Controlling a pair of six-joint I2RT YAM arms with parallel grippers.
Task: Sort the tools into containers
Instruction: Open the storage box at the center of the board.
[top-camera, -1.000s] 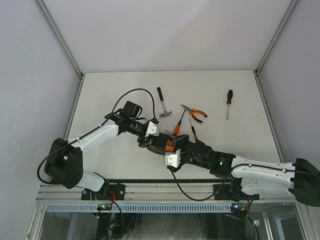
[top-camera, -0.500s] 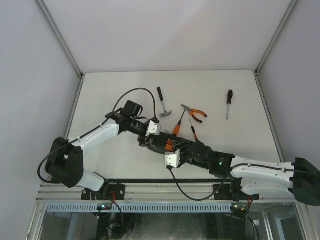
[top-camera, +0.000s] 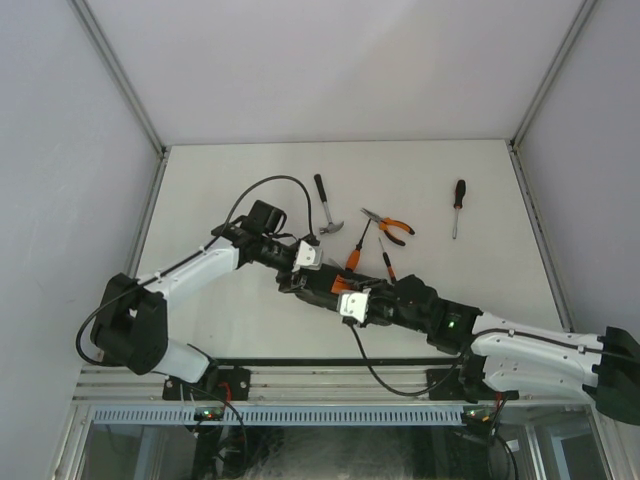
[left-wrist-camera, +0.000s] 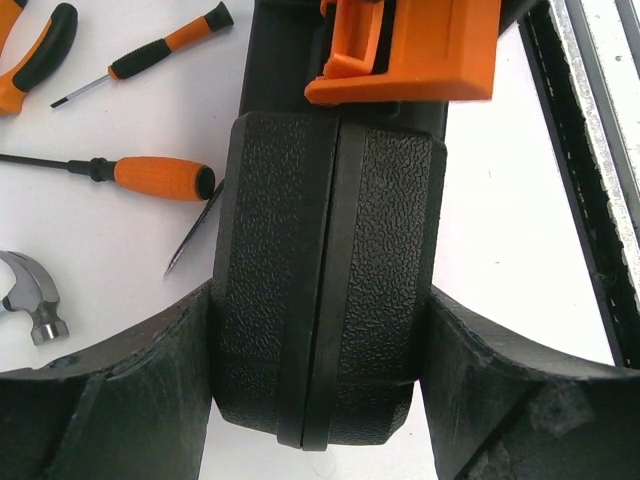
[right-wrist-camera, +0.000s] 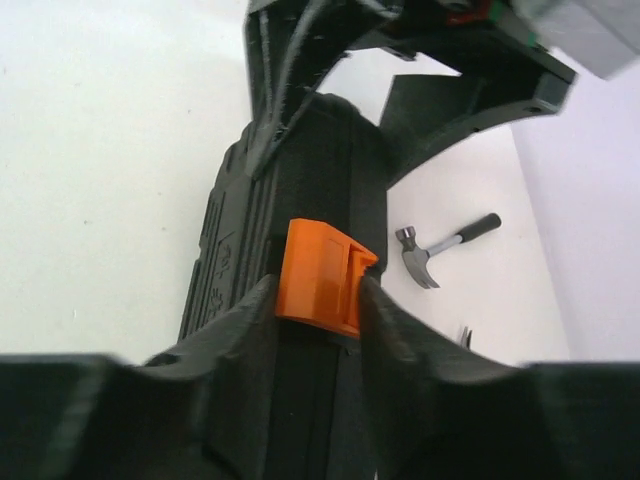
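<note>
right gripper (right-wrist-camera: 318, 305) has nipped in onto the orange latch (right-wrist-camera: 315, 262) and shifted a little right. left gripper (left-wrist-camera: 322, 350) clamps the shut case (left-wrist-camera: 330, 200) near centre. hammer (top-camera: 326, 205), pliers (top-camera: 392, 226) and screwdrivers (left-wrist-camera: 155, 178) lie beyond, unsorted; unlatching looks next.

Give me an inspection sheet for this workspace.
Surface: white table, no stains visible.
Job's things: closed black case with orange latch, between the arms; hammer, pliers, black-handled screwdriver and two orange-handled screwdrivers lie loose beyond it.
Clutter: nothing seen.
Grippers: left gripper clamps the case's end; right gripper pinches the latch.
Cables: black cable loops above the left arm; second cable hangs under the right arm.
Surroundings: white walls, metal corner posts.
</note>
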